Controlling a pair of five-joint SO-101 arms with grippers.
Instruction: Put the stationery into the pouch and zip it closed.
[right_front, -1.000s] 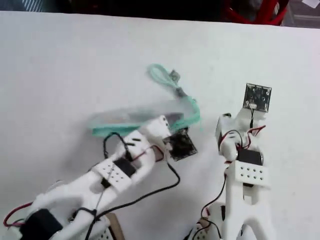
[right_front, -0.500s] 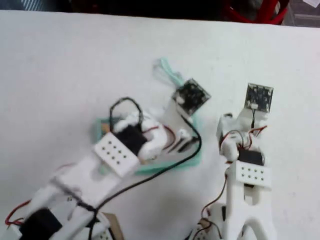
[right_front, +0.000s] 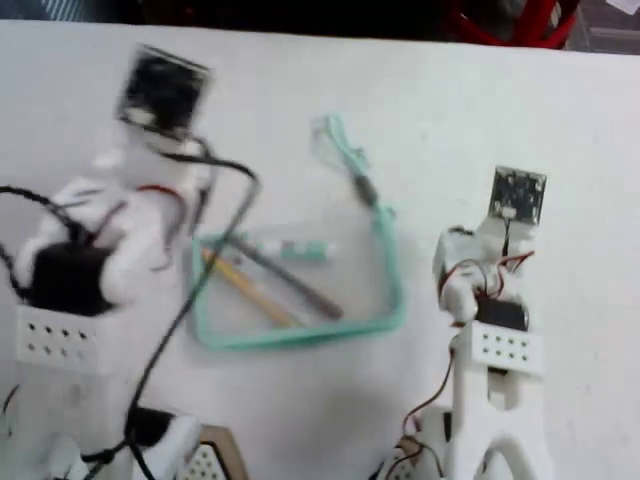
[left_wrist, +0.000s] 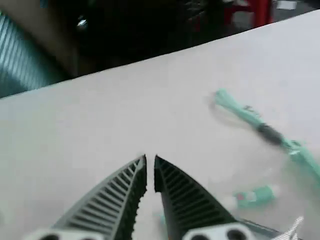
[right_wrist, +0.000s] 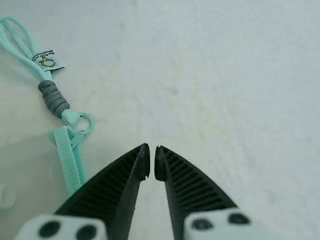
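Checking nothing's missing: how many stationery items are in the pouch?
3, all in the pouch: a yellow pencil, a dark pen beside it, a white-and-teal piece at its far edge. Others possibly hidden.

A white surface stretches across the frame. Past its far edge a red object sits in a dark room, and a brown piece shows at the near edge.

In the high view the left arm is a blur, and its black cable crosses the left end of the pouch. Both arms' bases are cut off at the near edge of the counter. In the left wrist view a small green-and-white item is too soft to name. In the right wrist view the pouch's mint edging passes behind the right gripper.
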